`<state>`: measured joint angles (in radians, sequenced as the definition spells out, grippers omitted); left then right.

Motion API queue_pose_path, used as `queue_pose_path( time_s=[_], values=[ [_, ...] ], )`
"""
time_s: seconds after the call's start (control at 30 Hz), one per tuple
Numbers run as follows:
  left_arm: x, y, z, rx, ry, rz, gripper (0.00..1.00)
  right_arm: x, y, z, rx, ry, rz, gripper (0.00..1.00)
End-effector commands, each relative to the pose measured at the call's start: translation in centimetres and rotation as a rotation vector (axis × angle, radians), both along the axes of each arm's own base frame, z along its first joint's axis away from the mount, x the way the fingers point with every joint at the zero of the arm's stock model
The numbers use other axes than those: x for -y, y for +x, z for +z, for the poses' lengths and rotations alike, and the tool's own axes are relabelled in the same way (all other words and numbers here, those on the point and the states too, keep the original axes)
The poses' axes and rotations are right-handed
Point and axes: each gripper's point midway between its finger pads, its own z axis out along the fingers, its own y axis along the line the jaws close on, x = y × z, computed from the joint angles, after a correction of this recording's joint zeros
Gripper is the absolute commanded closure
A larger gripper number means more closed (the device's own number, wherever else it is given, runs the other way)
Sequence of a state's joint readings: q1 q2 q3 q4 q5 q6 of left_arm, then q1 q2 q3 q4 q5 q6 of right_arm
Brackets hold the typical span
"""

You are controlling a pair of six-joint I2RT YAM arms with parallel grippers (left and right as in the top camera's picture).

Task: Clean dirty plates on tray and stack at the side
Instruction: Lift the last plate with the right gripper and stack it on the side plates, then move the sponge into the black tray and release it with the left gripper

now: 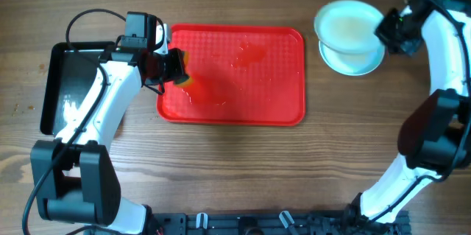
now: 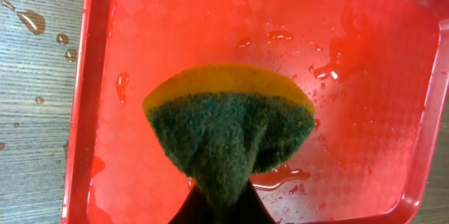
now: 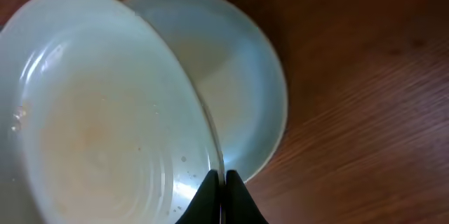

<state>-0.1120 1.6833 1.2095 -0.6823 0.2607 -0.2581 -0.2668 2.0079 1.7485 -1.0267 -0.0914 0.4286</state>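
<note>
Pinching sponge point(image 2: 231, 122): left pincer point(image 2: 217, 206) clenched, over tray point(image 2: 379, 55) | right pincer point(image 3: 222, 192) clamped on plate point(image 3: 98, 119) rim, above second plate point(image 3: 245, 83)

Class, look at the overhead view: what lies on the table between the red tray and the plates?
Nothing. Between the tray and the plates there is only a narrow strip of bare table, as the overhead view shows.

The tray point(image 2: 210, 20) is glossy, wet plastic; the sponge point(image 2: 231, 133) is rough fibre. The plates point(image 3: 105, 126) are smooth and shiny, the worktop point(image 1: 243, 169) matt wood grain.
</note>
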Motion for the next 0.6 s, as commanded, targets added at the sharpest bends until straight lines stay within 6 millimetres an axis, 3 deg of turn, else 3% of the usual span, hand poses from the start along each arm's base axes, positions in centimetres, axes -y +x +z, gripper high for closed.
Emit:
queue_pose_path(
  time_s=[0.0, 0.13, 0.17, 0.2, 0.23, 0.27, 0.33, 0.4, 0.47, 0.57],
  values=[
    [0.4, 0.0, -0.3, -0.006, -0.019, 0.001, 0.96, 0.1, -0.8, -1.3, 0.001, 0.039, -0.001, 0.96],
    [0.4, 0.0, -0.3, -0.006, -0.019, 0.001, 0.96, 0.6, -1.1, -3.1, -0.005, 0.013, -0.014, 0.95],
    [0.4, 0.0, -0.3, -0.007, -0.019, 0.001, 0.96, 0.6, -1.1, -3.3, -0.004, 0.013, -0.015, 0.79],
    [0.4, 0.0, -0.3, -0.006, -0.019, 0.001, 0.96, 0.5, -1.2, -3.4, -0.008, 0.014, -0.013, 0.41],
    [0.4, 0.0, -0.3, -0.006, -0.019, 0.001, 0.96, 0.3, -1.2, -3.5, -0.008, 0.022, -0.003, 0.23],
    [0.4, 0.0, -0.3, -0.005, -0.018, 0.001, 0.96, -0.6, -1.0, -3.3, 0.010, 0.062, 0.049, 0.12],
    [0.4, 0.2, -0.2, 0.002, -0.020, 0.001, 0.96, -4.8, 0.0, -2.3, 0.093, 0.234, 0.219, 0.01],
    [0.5, 0.4, -0.1, 0.011, -0.021, 0.001, 0.96, -10.3, 0.3, -0.6, 0.173, 0.405, 0.409, 0.01],
    [0.5, 0.6, -0.1, 0.019, -0.021, 0.001, 0.96, -14.7, -0.1, -0.2, 0.171, 0.445, 0.527, 0.00],
    [-0.3, 0.9, -0.7, 0.020, 0.021, 0.020, 0.96, -23.1, -0.8, -1.0, 0.143, 0.392, 0.703, 0.00]
  ],
)
